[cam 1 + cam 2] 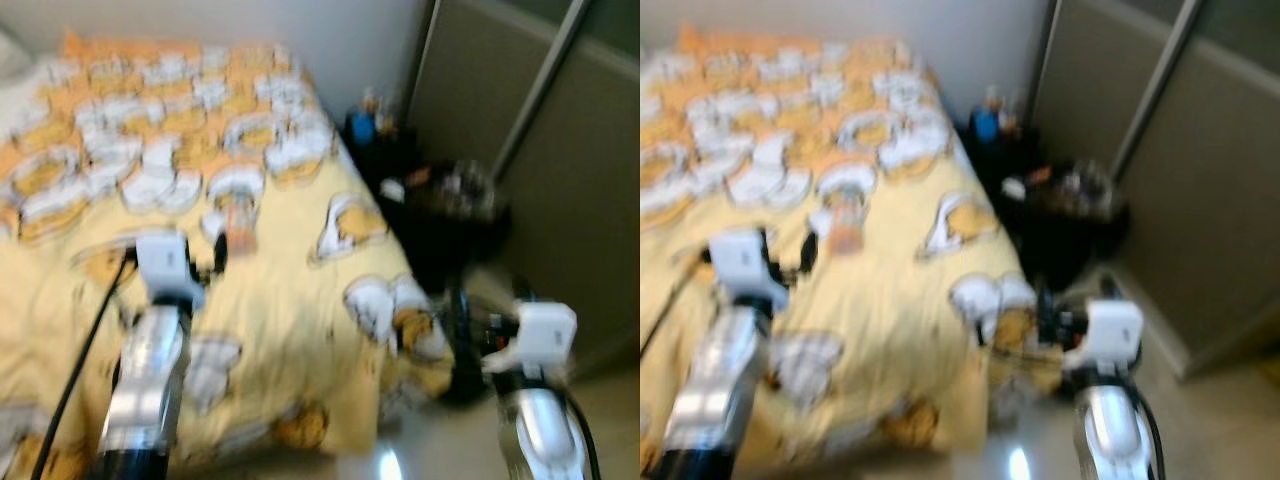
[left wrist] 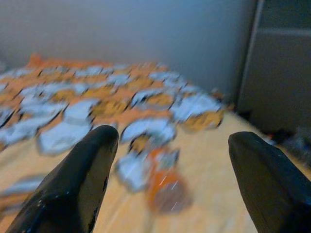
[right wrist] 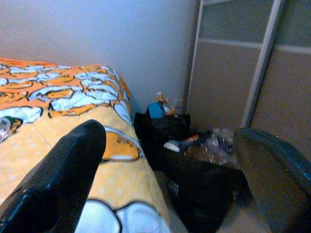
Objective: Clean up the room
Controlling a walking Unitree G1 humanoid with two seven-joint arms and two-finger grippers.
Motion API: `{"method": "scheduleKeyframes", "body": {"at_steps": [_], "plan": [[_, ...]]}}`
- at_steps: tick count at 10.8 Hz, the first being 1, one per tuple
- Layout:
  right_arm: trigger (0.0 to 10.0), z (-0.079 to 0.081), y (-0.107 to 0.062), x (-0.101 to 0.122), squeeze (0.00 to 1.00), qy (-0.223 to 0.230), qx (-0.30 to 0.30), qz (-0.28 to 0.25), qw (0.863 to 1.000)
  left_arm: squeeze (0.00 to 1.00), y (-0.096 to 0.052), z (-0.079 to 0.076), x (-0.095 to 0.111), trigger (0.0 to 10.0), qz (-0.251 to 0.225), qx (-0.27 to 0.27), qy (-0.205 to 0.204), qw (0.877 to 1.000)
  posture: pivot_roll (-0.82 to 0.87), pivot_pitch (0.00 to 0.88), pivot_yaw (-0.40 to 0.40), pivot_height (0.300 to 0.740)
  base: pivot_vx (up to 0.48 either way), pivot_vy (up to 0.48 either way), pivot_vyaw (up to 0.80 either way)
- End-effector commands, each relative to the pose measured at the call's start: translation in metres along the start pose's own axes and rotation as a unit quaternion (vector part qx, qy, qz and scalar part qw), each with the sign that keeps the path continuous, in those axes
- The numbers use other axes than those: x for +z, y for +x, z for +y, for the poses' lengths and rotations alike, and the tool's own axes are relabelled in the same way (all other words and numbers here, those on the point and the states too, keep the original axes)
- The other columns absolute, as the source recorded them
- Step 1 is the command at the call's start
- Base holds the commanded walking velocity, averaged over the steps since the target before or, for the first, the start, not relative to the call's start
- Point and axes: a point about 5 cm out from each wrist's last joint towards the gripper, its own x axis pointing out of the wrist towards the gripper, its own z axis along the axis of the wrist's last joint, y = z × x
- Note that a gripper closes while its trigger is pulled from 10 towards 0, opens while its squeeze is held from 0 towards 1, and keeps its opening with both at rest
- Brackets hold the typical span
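One bed (image 1: 300, 300) with yellow patterned cover, one black bag (image 3: 194, 179) on the floor beside it, left gripper (image 2: 170, 160) spread above the cover near one orange bottle (image 1: 238, 222), right gripper (image 3: 170, 160) spread toward the bag

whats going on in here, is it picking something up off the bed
Nothing is held yet. The robot stands at the bed, left gripper open and aimed at a small orange-and-clear bottle lying on the yellow bedspread. The right gripper, also open, hangs off the bed's edge, facing black bags full of clutter on the floor by the sliding door. The head views are blurred.
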Motion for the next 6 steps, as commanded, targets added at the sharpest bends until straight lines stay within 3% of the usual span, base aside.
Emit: {"method": "scheduleKeyframes", "body": {"at_steps": [1,3,4,6], "plan": [[10.0,-0.002,0.008,0.004,0.00,0.003,-0.001,0.002,1.000,0.00,0.005,-0.009,0.005,10.0,0.005,-0.015,0.000,1.000,0.04,0.000,0.007,0.740,0.480,0.000,0.00],[10.0,0.009,0.020,0.004,0.00,0.009,0.018,0.006,1.000,0.00,0.019,-0.004,-0.003,10.0,0.045,0.003,0.006,0.999,0.05,0.000,0.002,0.740,0.480,0.000,0.00],[10.0,0.014,0.023,0.003,0.00,0.004,0.029,0.014,0.999,0.00,0.032,0.009,-0.008,10.0,0.080,0.025,0.018,0.996,0.04,0.000,0.012,0.740,0.480,0.000,0.00],[10.0,0.021,0.022,0.000,0.00,-0.005,0.049,0.023,0.999,0.00,0.046,0.038,-0.021,10.0,0.135,0.078,0.055,0.986,0.00,0.000,0.037,0.740,0.000,0.000,-0.78]]}}
